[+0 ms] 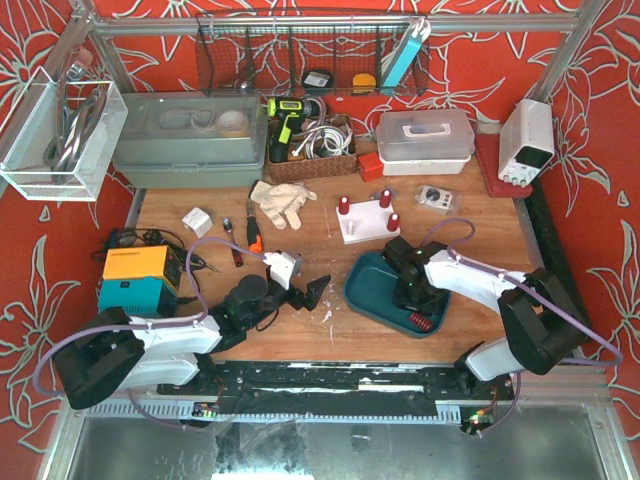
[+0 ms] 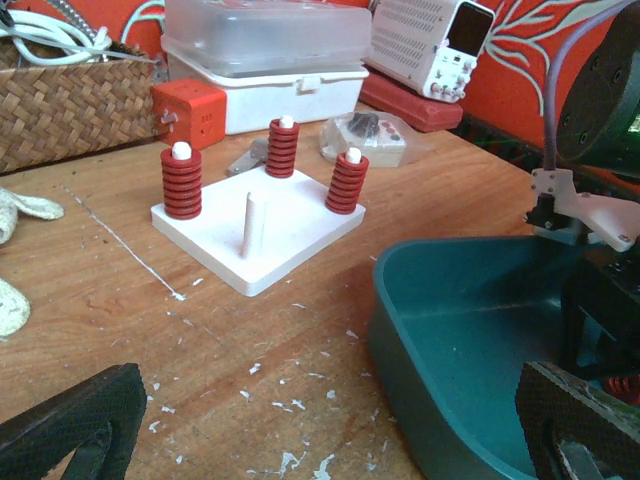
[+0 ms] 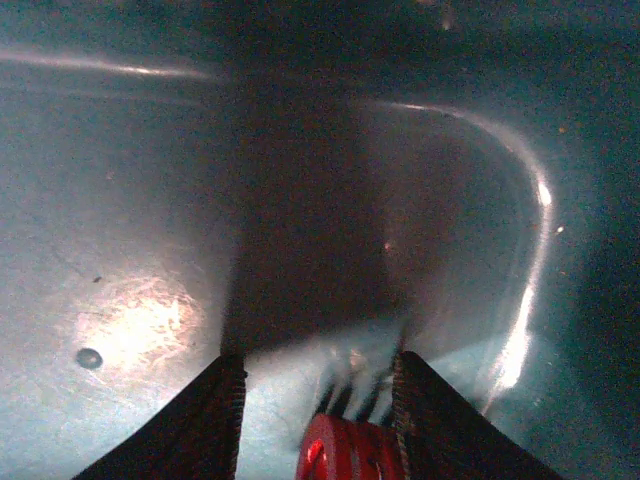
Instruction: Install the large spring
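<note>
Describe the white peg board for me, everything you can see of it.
The peg board is a flat white square plate, plastic-looking, lying on the wooden table beyond the teal tray. Four upright white pegs rise near its corners; three carry red springs, the nearest peg is bare.

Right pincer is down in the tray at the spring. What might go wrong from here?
1. The spring sits off-centre in the right pincer, nearer one finger; it may slip or tilt on closing.
2. The bare peg stands among three loaded springs; a tilted spring could snag there.
3. The tray rim may catch a low lift.
</note>
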